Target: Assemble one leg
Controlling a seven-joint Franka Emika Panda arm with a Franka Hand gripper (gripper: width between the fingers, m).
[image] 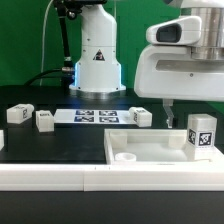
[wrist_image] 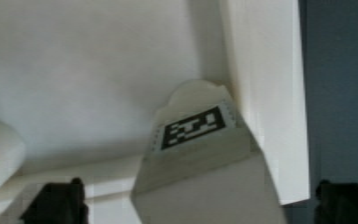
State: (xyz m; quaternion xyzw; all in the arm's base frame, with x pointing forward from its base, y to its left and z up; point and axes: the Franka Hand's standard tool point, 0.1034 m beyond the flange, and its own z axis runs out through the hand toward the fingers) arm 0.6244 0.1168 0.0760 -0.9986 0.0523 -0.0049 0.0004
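Observation:
A leg (image: 201,135), a small white post with a black-and-white tag, stands upright on the large white panel (image: 150,147) near its right corner in the exterior view. In the wrist view the leg (wrist_image: 202,150) rises between my two dark fingertips (wrist_image: 55,200), with a gap on each side. My gripper (wrist_image: 199,205) is open around it, not touching it. In the exterior view the white gripper body hangs above the leg and one thin finger (image: 168,114) shows to the exterior view's left of it.
Three more legs lie on the dark table behind the panel (image: 18,114), (image: 45,120), (image: 139,116). The marker board (image: 95,116) lies between them. A round socket (image: 127,156) shows in the panel's near corner. The robot base (image: 96,60) stands at the back.

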